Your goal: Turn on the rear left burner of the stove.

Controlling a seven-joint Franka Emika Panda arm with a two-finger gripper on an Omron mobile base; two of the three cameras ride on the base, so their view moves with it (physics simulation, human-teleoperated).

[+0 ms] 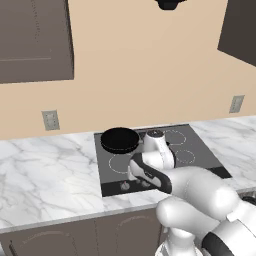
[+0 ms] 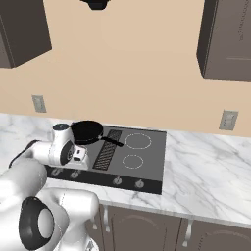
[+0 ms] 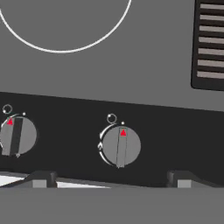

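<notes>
Black pan on rear left; marble counter; wall outlets, possibly switches.

No words or numbers to read, small red triangle on each round knob of the stove front strip, tiny white circle and dot printed above each knob, thin white ring mark on the glass
</notes>
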